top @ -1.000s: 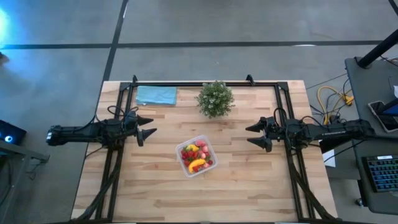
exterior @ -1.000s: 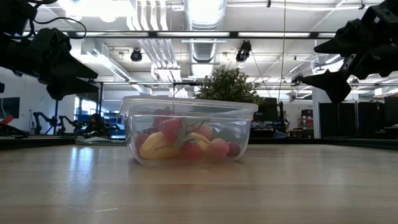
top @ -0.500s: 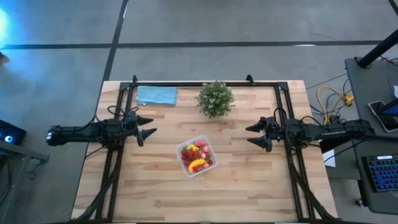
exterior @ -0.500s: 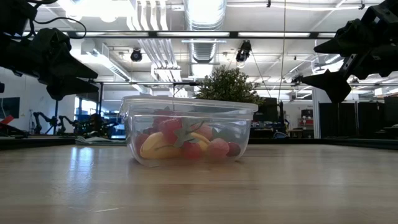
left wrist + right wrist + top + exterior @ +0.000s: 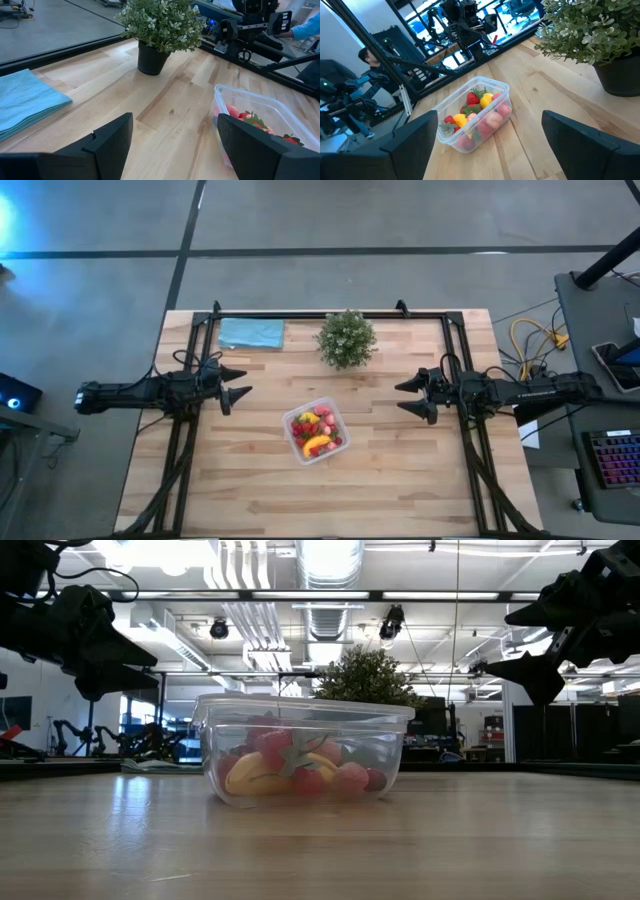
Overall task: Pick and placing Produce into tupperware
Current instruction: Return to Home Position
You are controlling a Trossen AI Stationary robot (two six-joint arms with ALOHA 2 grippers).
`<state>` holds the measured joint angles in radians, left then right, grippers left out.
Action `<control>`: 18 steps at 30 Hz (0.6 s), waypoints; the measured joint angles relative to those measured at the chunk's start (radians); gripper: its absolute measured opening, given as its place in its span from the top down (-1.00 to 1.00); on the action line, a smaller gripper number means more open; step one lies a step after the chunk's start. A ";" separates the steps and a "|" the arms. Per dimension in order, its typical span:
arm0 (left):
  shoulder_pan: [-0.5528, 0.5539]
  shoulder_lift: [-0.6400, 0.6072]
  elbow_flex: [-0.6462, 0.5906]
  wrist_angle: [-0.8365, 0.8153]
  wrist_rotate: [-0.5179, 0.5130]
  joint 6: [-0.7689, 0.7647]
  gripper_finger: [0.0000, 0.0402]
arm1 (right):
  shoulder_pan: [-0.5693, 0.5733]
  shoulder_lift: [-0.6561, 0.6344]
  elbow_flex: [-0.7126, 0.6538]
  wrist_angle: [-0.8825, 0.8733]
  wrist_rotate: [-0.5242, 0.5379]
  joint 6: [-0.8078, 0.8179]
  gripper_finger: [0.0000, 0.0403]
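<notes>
- Hovering above the table (image 5: 400, 480) near its left edge, you have the left gripper (image 5: 241, 383), jaws spread apart and holding nothing.
- Teal cloth (image 5: 251, 333): lies flat at the back left corner.
- Tupperware (image 5: 292, 438): stands upright mid-table, slightly toward the front edge, well apart from both grippers.
- Produce (image 5: 314, 430): sits inside the tupperware; you see red strawberries and a yellow banana (image 5: 316, 444).
- Potted plant (image 5: 346, 338): stands by the middle of the back edge.
- Right gripper (image 5: 401, 398): hangs near the right edge, jaws spread and empty.
</notes>
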<state>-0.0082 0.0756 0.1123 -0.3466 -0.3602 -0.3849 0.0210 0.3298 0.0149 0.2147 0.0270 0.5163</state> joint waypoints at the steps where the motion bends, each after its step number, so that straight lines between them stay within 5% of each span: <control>1: 0.000 0.000 0.000 0.000 0.000 0.000 -0.38 | 0.000 0.000 0.000 0.000 0.000 0.000 -0.73; 18: 0.000 0.000 0.000 0.000 0.000 0.000 -0.38 | 0.000 0.000 0.000 0.000 0.000 0.000 -0.71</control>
<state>-0.0080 0.0753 0.1123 -0.3463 -0.3599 -0.3851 0.0211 0.3298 0.0151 0.2147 0.0271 0.5163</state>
